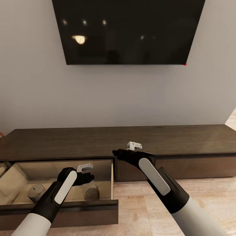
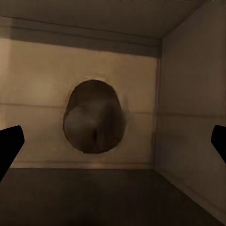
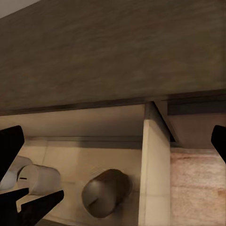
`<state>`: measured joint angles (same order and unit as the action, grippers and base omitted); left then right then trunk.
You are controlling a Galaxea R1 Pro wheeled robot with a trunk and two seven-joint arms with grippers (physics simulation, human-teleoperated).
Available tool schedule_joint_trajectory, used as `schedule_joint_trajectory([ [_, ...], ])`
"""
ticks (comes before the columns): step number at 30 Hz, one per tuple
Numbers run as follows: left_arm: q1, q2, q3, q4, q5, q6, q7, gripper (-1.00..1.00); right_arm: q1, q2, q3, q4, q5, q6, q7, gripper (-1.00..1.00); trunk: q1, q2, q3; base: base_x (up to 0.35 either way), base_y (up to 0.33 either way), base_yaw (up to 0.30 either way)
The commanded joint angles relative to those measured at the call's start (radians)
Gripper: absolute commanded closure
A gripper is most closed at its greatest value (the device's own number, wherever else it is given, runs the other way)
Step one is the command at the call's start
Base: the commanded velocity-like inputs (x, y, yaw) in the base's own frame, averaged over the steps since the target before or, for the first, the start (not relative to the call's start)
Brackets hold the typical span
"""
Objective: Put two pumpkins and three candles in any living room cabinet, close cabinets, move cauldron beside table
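The cabinet (image 1: pixel 131 137) is a long dark-brown console under the TV. Its left drawer (image 1: pixel 65 208) stands pulled out, showing a pale interior. Three candles lie inside: two (image 1: pixel 36 192) towards the left, another (image 1: pixel 90 192) near the right wall (image 3: pixel 153 165). My left gripper (image 1: pixel 88 178) hangs open just above the right-hand candle (image 2: pixel 94 117), not touching it. That candle (image 3: pixel 106 193) rests on its side. My right gripper (image 1: pixel 114 153) is open and empty, at the console's front edge beside the drawer's right corner. The pumpkins, the cauldron and the table are out of view.
A black TV (image 1: pixel 127 31) hangs on the grey wall above the console. Pale wood floor (image 1: pixel 147 203) lies in front. The closed drawer front (image 1: pixel 183 167) runs to the right. Another pale drawer interior (image 1: pixel 2 168) shows at the far left edge.
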<state>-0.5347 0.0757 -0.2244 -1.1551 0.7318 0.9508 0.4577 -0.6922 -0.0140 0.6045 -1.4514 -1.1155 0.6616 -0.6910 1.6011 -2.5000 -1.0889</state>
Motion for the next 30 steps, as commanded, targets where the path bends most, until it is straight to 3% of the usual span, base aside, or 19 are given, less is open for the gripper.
schedule_joint_trajectory([
  [1, -0.001, 0.001, -0.003, -0.002, 0.01, 0.001, 0.011, -1.0, -0.001, -0.001, 0.002, -0.001, -0.009, 0.0, -0.01, -1.0, 0.0, 0.0, -0.001, 0.0, 0.0, 0.0],
  [7, -0.001, 0.001, -0.004, -0.004, 0.007, 0.001, 0.012, -1.0, -0.001, -0.001, 0.001, -0.001, -0.009, 0.0, -0.01, -1.0, -0.001, 0.0, 0.007, 0.0, 0.0, 0.0],
  [30, -0.001, 0.005, 0.0, -0.009, 0.012, 0.003, 0.012, -1.0, -0.001, -0.002, 0.001, -0.001, -0.009, 0.0, -0.009, -1.0, -0.089, 0.161, 0.079, -0.039, 0.007, 0.0],
])
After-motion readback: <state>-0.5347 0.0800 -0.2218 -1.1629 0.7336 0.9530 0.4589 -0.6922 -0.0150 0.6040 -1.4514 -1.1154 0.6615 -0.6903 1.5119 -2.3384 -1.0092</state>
